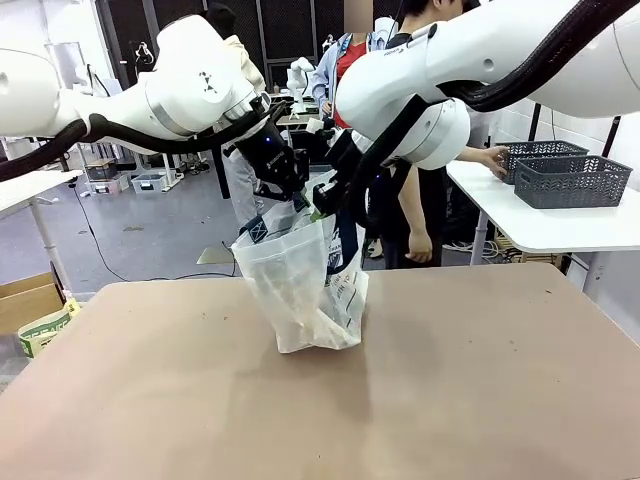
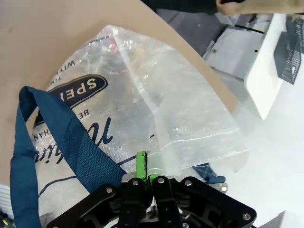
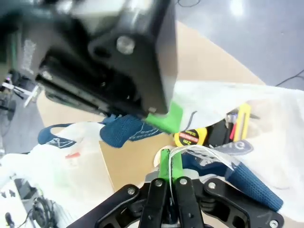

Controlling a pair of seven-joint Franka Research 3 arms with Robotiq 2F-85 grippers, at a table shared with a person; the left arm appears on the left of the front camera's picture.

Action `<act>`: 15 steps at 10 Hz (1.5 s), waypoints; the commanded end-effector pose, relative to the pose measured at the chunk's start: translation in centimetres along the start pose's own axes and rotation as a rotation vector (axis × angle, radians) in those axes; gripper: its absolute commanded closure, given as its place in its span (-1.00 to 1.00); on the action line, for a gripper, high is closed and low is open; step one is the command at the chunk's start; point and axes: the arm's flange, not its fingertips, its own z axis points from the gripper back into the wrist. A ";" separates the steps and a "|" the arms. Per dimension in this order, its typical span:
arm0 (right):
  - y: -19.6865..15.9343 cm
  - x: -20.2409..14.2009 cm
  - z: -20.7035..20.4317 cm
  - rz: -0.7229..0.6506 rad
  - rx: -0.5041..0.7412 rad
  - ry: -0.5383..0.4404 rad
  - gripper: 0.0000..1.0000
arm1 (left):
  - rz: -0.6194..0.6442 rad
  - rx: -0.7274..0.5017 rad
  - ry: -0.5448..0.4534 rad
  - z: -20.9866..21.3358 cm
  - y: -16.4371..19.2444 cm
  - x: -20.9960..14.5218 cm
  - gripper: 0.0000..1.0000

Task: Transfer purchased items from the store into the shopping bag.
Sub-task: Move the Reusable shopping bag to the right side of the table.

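Above the table (image 1: 480, 390), left gripper (image 2: 146, 164): pads pressed together, pinching the rim of the shopping bag (image 2: 156, 95).
Right gripper (image 3: 170, 161): clamped on the opposite rim, beside a navy strap (image 3: 249, 183).
Bag: bottom resting on the table, mouth held apart.
Person's hand (image 1: 492, 158): at the grey baskets (image 1: 570, 180).
Progress: bag looks already loaded. A yellow tape measure and other items lie inside, as the right wrist view shows.

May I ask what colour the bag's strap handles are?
Navy blue; the handles show best in the left wrist view.
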 end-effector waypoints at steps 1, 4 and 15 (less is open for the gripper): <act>-1.3 1.6 -0.2 0.006 0.035 -0.023 1.00 | 0.052 -0.004 0.031 -0.4 -0.4 -0.6 1.00; -0.7 0.7 -0.5 -0.002 0.024 0.010 1.00 | 0.018 0.007 0.008 -0.4 0.1 0.1 1.00; -2.0 2.2 -1.9 0.073 0.077 -0.018 1.00 | 0.183 0.014 0.011 -1.4 -1.4 0.4 1.00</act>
